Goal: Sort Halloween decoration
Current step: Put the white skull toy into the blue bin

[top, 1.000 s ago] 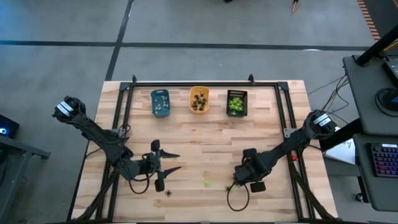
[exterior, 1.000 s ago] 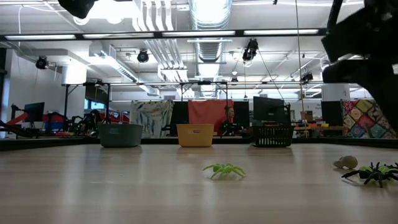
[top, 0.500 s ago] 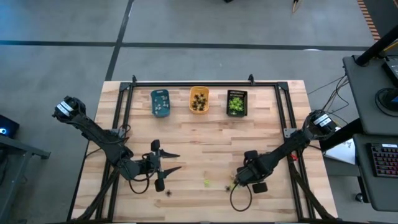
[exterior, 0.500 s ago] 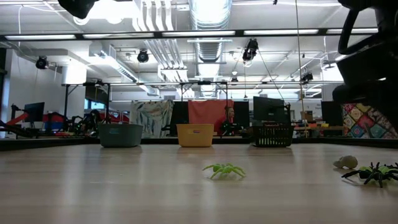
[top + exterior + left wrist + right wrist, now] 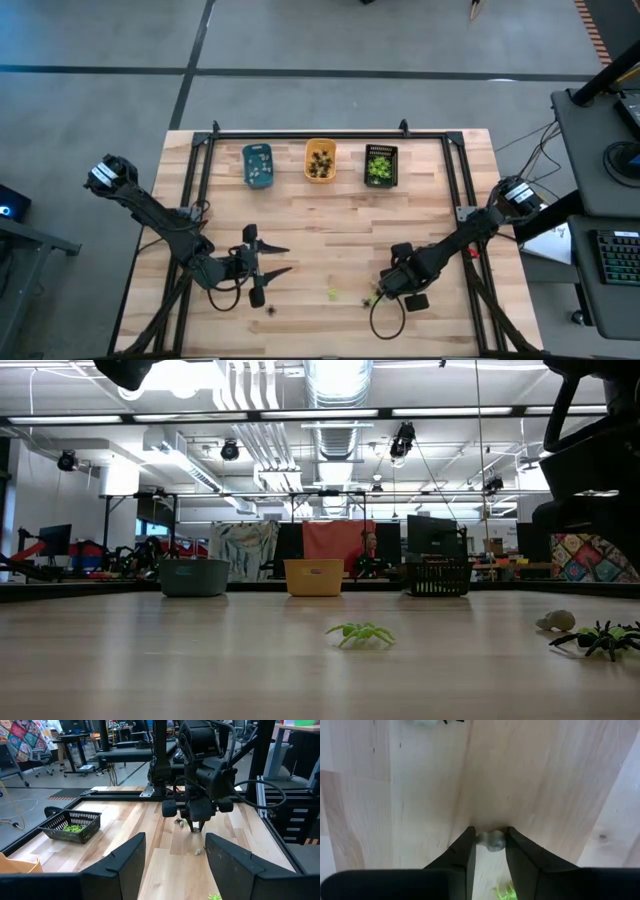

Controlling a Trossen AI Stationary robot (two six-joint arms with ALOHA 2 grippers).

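Note:
My right gripper point(image 5: 383, 291) points down at the table's near right part, shut on a pale whitish figure point(image 5: 493, 840). A yellow-green figure point(image 5: 506, 891) lies just beside it. Another yellow-green spider point(image 5: 332, 294) lies on the boards between the arms. A black spider point(image 5: 272, 309) lies near the near edge. The low view shows a black spider point(image 5: 600, 638) and a pale figure point(image 5: 556, 621) lying side by side. My left gripper point(image 5: 288, 259) waits open above the near left part, pointing toward the table's right. My right gripper has the pale whitish figure point(image 5: 493, 840) pinched between its two fingertips point(image 5: 470, 845). The fingers come from above, pointing down. The figure is at the table's surface; whether it is lifted clear does not show.
Three small trays stand in a row near the far edge: blue point(image 5: 258, 165), orange point(image 5: 320, 160) and black mesh point(image 5: 381, 165), each holding figures. A black frame rail point(image 5: 310, 134) runs along the far edge and both sides. Bare boards lie between the trays and the arms.
My right gripper has moved a little toward the table's near edge and come down over the pale figure. The left arm and the loose figures have kept still.

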